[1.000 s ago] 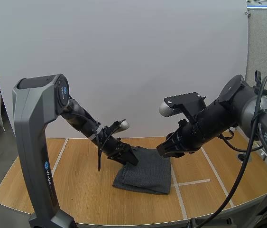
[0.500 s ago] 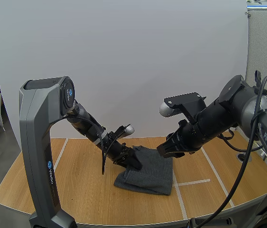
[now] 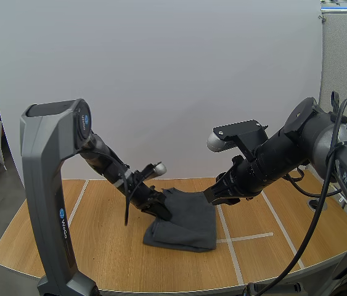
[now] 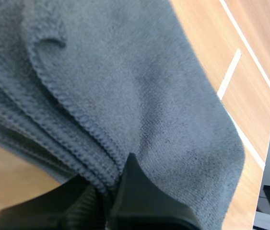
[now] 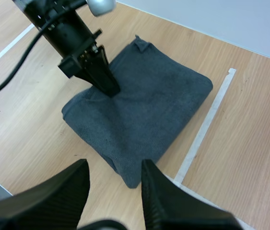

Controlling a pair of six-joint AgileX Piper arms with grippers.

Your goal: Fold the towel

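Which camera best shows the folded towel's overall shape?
The right wrist view: the whole grey towel is in sight, with the left pincer pinching its edge. In the high view the left pincer hides part of the left edge; the left wrist view gives a close-up of its layered hems.

The folded towel (image 3: 188, 217) is lying mid-table (image 3: 93, 246), just left of a tape line (image 3: 230, 243) running near to far. The left gripper (image 3: 163, 214) is pinching its left edge, while the right gripper (image 5: 115, 166) is hanging spread above its far right corner.

One towel (image 3: 185, 217), one table (image 3: 93, 246), two arms (image 3: 102, 159) (image 3: 284, 154).
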